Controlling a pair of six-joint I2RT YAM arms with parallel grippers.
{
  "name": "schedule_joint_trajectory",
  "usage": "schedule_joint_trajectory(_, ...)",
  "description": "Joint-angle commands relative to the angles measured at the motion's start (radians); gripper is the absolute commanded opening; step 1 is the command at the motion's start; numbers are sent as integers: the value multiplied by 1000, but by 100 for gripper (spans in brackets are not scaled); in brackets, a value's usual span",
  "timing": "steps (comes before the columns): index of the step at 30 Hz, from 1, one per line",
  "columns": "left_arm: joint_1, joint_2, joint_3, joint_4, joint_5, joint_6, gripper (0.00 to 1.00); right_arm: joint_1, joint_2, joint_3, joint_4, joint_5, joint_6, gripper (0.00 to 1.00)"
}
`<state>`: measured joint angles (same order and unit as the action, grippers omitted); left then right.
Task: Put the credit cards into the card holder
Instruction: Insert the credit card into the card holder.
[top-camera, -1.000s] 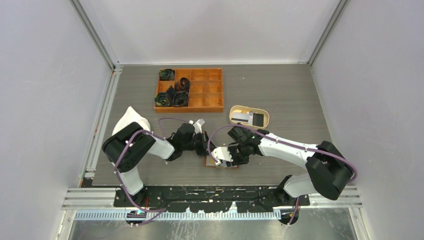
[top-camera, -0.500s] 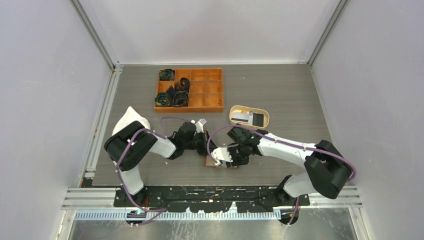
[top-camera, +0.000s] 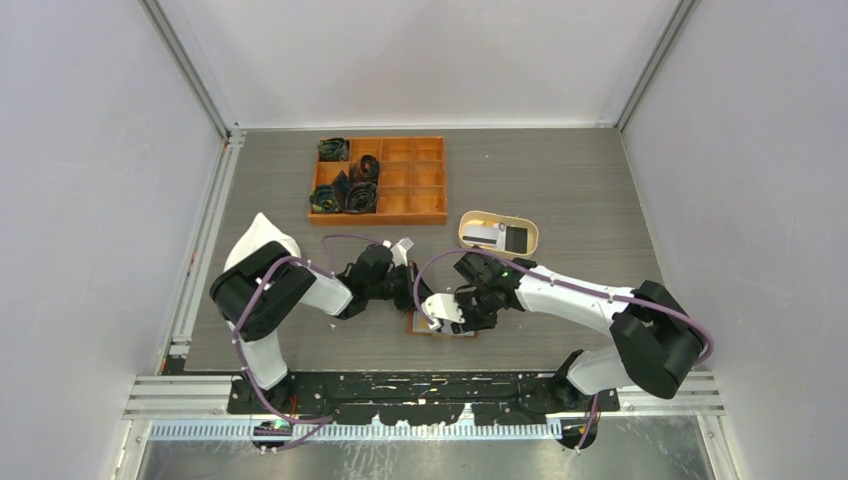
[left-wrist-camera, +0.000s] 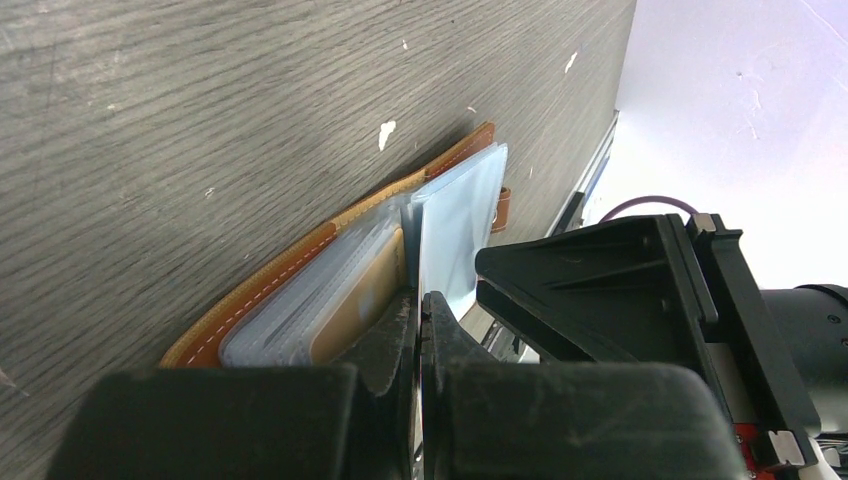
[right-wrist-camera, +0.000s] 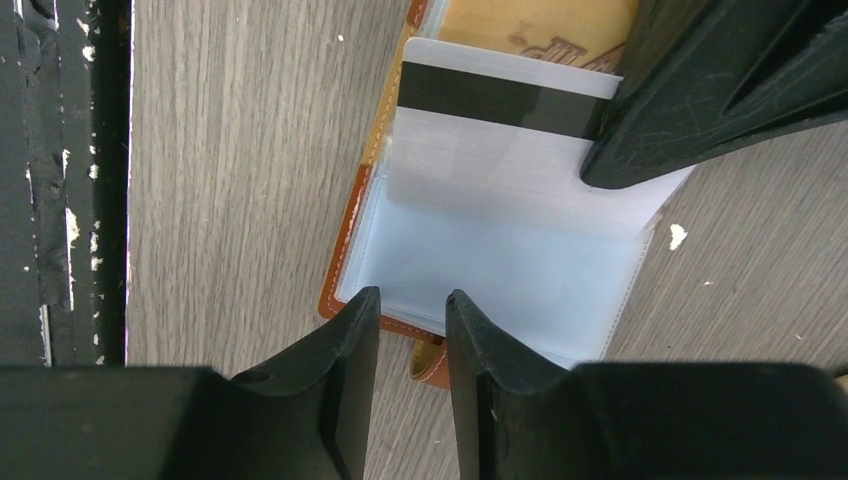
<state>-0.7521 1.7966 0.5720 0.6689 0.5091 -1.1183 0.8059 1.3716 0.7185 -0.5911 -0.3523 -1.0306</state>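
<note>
The brown leather card holder (right-wrist-camera: 352, 240) lies open on the table near the front edge, with its clear sleeves fanned out. It also shows in the left wrist view (left-wrist-camera: 262, 287) and the top view (top-camera: 425, 328). A white-grey credit card (right-wrist-camera: 500, 135) with a dark stripe sits partly inside a clear sleeve. My left gripper (left-wrist-camera: 420, 300) is shut on that card's edge, and one of its fingers (right-wrist-camera: 680, 90) shows in the right wrist view. My right gripper (right-wrist-camera: 412, 300) is slightly open over the holder's near edge and snap tab, with nothing between its jaws. In the top view the two grippers (top-camera: 415, 290) (top-camera: 455, 318) meet over the holder.
An oval beige tray (top-camera: 470, 222) at the back right holds a white-grey card (top-camera: 484, 234) and a black card (top-camera: 517, 238). An orange compartmented box (top-camera: 415, 205) with dark rolled items stands farther back. The black front rail (right-wrist-camera: 60, 180) runs close to the holder.
</note>
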Motion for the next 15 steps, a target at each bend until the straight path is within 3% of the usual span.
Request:
schedule_joint_trajectory(1,-4,18,11,-13,20,18,0,6,-38,46,4,-19,19,37)
schedule_joint_trajectory(15,-6,51,-13,65,24,0,0,6,-39,45,3,-20,20,38)
